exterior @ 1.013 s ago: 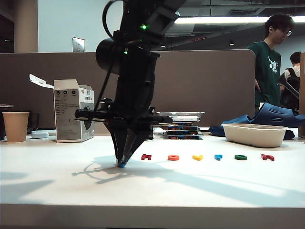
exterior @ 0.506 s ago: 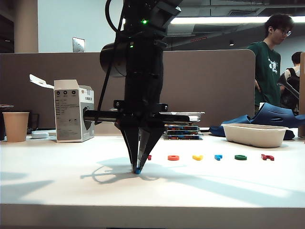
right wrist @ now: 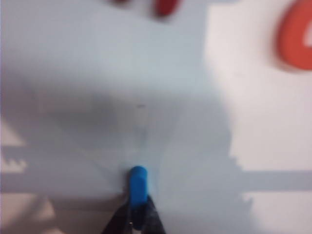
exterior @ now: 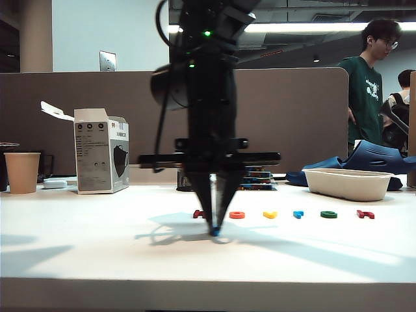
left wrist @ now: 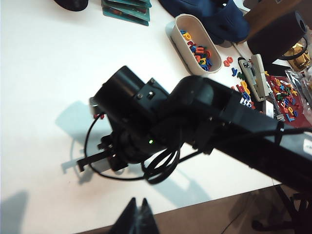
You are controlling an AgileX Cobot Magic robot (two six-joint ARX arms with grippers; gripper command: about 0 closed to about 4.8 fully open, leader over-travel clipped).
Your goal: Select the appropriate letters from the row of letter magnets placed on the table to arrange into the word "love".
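Near the middle of the white table [exterior: 78, 247], the right gripper [exterior: 214, 229] is seen pointing straight down, its jaws clamped on the blue bar magnet [exterior: 214, 231], which is held at the tabletop just in front of the row of letters. From the right wrist cam the blue bar [right wrist: 138, 191] is pinched at one end between the finger tips [right wrist: 118, 222], w/ the orange ring [right wrist: 295, 36] and a dark red letter [right wrist: 165, 7] lying a bit farther off. Behind the gripper, L to R, the row is laid out: dark red letter [exterior: 199, 214] partly hidden by the fingers, orange ring [exterior: 237, 214], yellow V [exterior: 270, 214], light blue letter [exterior: 298, 214], green letter [exterior: 329, 214], 2nd dark red letter [exterior: 365, 214]. The left gripper [left wrist: 138, 220] is seen only as dark tips at the frame edge of its own cam, above the near table edge & well apart from the letters; its jaws are shut. A paper cup [exterior: 21, 172] and a carton [exterior: 101, 151] stand far left, a white tray [exterior: 348, 183] far right.
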